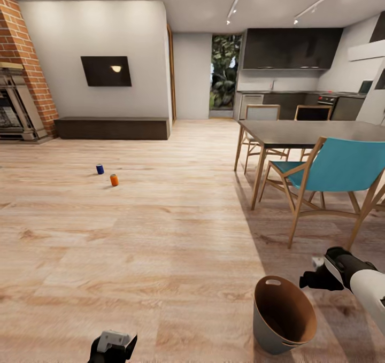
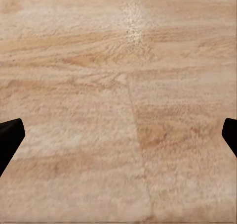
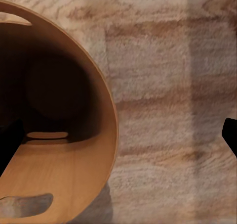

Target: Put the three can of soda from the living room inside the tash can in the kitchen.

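Both pairs of jaws stand spread and empty: the left gripper (image 2: 118,135) over bare wood floor (image 1: 176,234), the right gripper (image 1: 313,277) beside the trash can (image 1: 283,325). That bin stands upright, but a nudge from the right arm could topple it. Only the blue can (image 1: 100,169) and orange can (image 1: 114,180) show, far off, and a third may be missed.

The tapered grey-beige bin with brown inside (image 1: 283,315) stands on the wood plank floor (image 1: 176,256) near right, before the blue-seated wooden chair (image 1: 326,176); the small dark blue can (image 1: 100,169) and small orange can (image 1: 114,180) stand far left, before the long low dark-brown bench (image 1: 112,128).

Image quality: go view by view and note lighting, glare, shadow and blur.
Head view: even ceiling light, sharp; the table and blue chair shadow the floor, the TV reflects a lamp. Left wrist view: a pale glare patch on the blurry floor. Right wrist view: the trash can is dark inside, the floor soft and shaded.
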